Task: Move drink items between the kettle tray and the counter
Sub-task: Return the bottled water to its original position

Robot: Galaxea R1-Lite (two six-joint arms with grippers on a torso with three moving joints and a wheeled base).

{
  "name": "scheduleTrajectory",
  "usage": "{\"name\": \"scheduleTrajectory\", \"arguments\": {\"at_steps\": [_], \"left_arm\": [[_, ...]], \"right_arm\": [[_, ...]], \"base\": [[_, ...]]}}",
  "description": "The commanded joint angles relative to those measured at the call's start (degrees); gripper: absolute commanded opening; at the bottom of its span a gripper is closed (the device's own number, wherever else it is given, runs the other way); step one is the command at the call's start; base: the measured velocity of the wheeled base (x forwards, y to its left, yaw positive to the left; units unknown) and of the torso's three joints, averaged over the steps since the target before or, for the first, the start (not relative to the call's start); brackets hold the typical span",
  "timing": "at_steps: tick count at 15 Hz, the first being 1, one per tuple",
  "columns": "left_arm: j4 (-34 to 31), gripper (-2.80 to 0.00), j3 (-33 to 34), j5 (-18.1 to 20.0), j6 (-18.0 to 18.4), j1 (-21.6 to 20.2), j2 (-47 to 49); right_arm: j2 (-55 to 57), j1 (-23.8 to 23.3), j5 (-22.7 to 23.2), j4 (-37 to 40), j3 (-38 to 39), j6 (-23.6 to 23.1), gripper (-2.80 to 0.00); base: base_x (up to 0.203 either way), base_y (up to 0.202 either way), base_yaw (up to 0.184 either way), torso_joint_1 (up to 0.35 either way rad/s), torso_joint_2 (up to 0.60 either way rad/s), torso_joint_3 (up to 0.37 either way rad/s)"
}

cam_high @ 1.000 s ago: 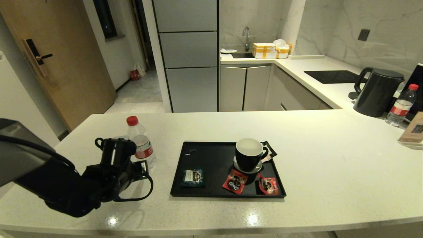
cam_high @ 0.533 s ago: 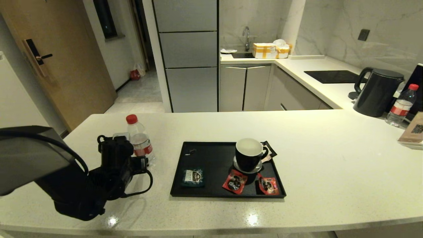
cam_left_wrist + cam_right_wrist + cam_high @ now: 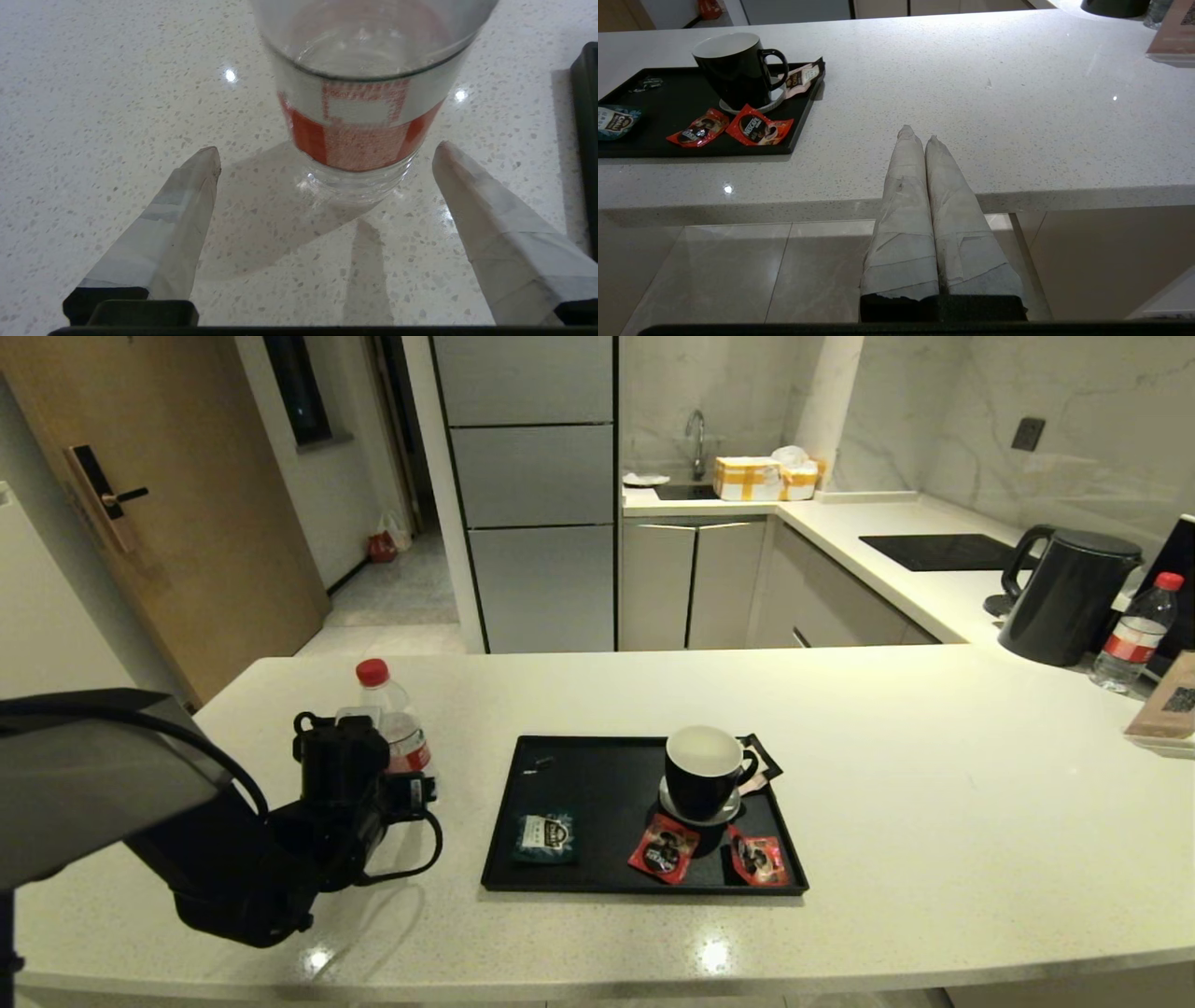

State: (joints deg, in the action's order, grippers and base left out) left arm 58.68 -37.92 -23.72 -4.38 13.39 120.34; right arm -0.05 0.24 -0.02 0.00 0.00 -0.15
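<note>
1. Water bottle point(image 3: 362, 116) stands upright on the surface point(image 3: 887, 784) near its left end, just left of the kettle tray point(image 3: 597, 784) and apart from it; the left hand point(image 3: 327, 154) is level with the bottle's lower body, its fingers spread wide with one tip on each side of the bottle and neither pad touching it.
2. Judging from the clear wall and the liquid visible inside, the bottle is thin plastic, moderately light but bottom-heavy; it should dent under a hard squeeze, and the smooth wall looks slippery.
3. The red label band is probably the best place to hold: the paper offers more friction than bare plastic, and a grip there sits near the middle of the body, so the bottle should not swing or tip when lifted.
4. A gentle, centred closure seems wise; a one-sided touch could push the bottle over on the glossy stone.
5. Further out, the teal sachet point(image 3: 546, 835) lies flat in the tray's near left part; it looks thin, limp and light, best pinched at an edge.
6. Black mug point(image 3: 705, 775) and two red sachets point(image 3: 709, 852) occupy the tray's right side.
7. Right hand point(image 3: 920, 135), fingers pressed together, is parked above the level of the surface's near edge.
</note>
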Motion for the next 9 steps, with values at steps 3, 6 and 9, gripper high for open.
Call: {"name": "scheduleTrajectory", "arguments": {"at_steps": [3,6,9], "left_arm": [[0.12,0.00,-4.62,-0.01,2.80,-0.03,1.74],[0.10,0.00,-5.08,-0.06,3.10,-0.08,2.11],[0.03,-1.37,-7.43,-0.18,4.04,-0.38,4.11]], "right_arm": [[0.05,0.02,0.02,0.00,0.00,-0.02,-2.80],[0.05,0.02,0.02,0.00,0.00,-0.02,-2.80],[0.05,0.02,0.02,0.00,0.00,-0.02,-2.80]], "base": [[0.000,0.000,0.000,0.000,0.00,0.000],[0.000,0.000,0.000,0.000,0.00,0.000],[0.000,0.000,0.000,0.000,0.00,0.000]]}}
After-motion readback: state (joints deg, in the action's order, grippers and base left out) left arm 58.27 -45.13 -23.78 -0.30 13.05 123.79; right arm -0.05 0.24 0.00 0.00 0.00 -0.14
